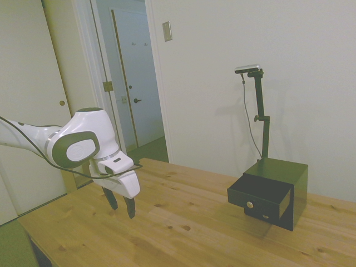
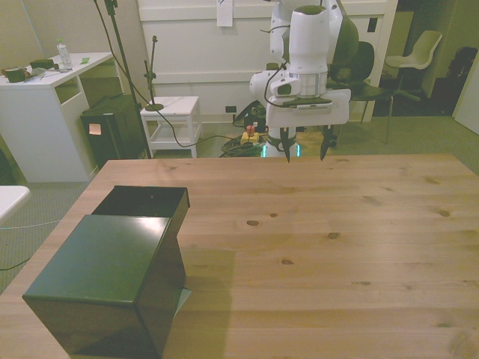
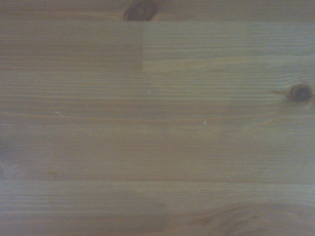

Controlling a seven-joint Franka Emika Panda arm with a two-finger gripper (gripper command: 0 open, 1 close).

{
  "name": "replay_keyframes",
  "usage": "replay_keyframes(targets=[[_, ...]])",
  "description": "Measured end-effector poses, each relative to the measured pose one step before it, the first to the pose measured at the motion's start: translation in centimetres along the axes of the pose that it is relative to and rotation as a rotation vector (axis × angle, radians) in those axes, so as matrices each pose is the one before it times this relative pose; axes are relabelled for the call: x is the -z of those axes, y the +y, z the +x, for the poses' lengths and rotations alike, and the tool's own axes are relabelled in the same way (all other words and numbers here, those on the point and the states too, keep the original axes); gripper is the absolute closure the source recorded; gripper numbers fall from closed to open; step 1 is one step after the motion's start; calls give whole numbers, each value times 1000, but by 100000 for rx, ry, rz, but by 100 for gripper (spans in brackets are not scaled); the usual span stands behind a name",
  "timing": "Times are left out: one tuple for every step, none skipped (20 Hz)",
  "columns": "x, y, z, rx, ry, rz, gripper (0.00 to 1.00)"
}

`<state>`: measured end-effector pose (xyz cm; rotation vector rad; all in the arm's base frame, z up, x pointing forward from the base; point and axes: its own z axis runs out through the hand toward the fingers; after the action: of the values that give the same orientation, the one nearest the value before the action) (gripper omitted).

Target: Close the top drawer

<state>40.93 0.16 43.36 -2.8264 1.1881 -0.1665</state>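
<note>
While your tool (image 1: 122, 206) hangs over bare wooden worktop (image 1: 183, 222), its dark fingers spread wide and holding nothing, carry it across and press squarely on the front of the pulled-out top drawer (image 1: 260, 197) of the small black box cabinet (image 1: 286, 183), well apart from it, beside its round brass knob (image 1: 250, 204).

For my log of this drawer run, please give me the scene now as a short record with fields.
top drawer: pulled out of the cabinet, open
knob: brass, on the drawer's front
cabinet place: near the front view's left edge of the table
gripper: open, empty, above the table, well apart from the cabinet
wrist view: only bare wood
task state: drawer not yet closed
</note>
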Motion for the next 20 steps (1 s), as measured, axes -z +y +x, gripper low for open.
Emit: replay_keyframes(targets=[[-41,-18,-1,-2,-110,-19,0],[-60,-29,-66,21,-254,67,0],[-32,82,28,-891,-312,239,0],[51,122,98,-1540,-68,259,0],[128,154,145,-1655,109,318,0],[180,188,176,-2146,192,416,0],[188,183,173,-1944,210,394,0],[160,189,163,-1827,200,336,0],[97,253,192,-1733,59,260,0],[28,312,250,-1758,-37,133,0],[-2,330,346,-1907,-85,66,0],[3,448,523,-2126,-126,109,0],[-48,489,604,-1927,-233,36,0],[-75,520,662,-2006,-297,5,0],[-123,531,694,-2029,-352,-109,0],[-155,439,613,-1669,-284,-218,0],[-144,320,530,-1454,-321,-193,0],[-99,203,495,-1204,-229,-110,0],[-12,38,530,-991,-51,-4,0],[111,-106,611,-943,213,192,0]])
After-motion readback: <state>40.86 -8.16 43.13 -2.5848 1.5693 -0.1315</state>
